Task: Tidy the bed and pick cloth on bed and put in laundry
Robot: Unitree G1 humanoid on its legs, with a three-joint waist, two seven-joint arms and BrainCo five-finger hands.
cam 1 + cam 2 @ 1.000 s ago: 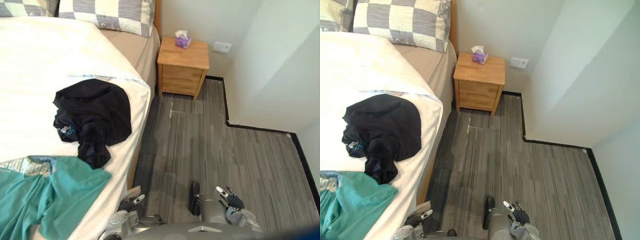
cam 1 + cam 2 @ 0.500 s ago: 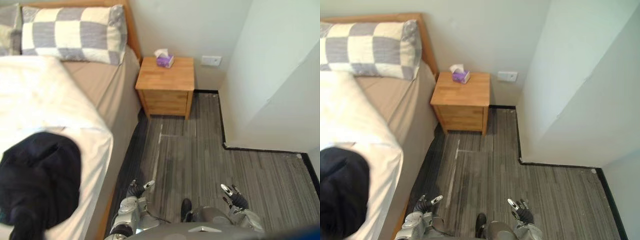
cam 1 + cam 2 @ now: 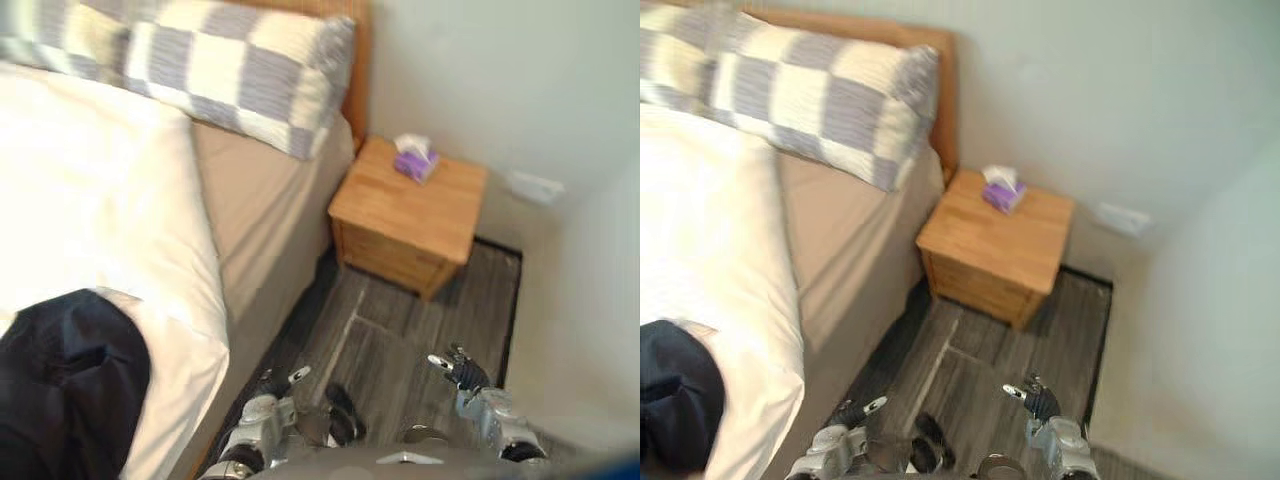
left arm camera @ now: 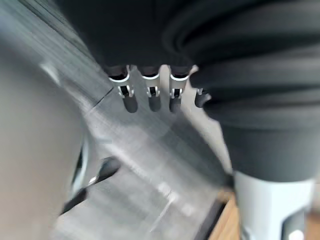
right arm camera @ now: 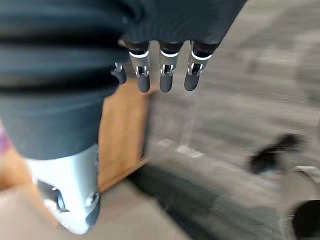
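Black cloth (image 3: pixel 62 385) lies on the bed (image 3: pixel 110 200), left of the fingers of my left hand (image 3: pixel 262 402).
Both hands hang empty, fingers loosely apart; my right hand (image 3: pixel 470 382) is farther off, so I'd reach with the left.

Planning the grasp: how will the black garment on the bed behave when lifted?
The black garment lies crumpled in soft folds, so probably floppy and light; it would likely sag from one grip. Matte cloth, so probably not slippery.

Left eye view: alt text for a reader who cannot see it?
A black cloth lies on the bed at lower left. The left hand and right hand hang open and empty over the floor; a nightstand with a tissue box stands beside the bed.
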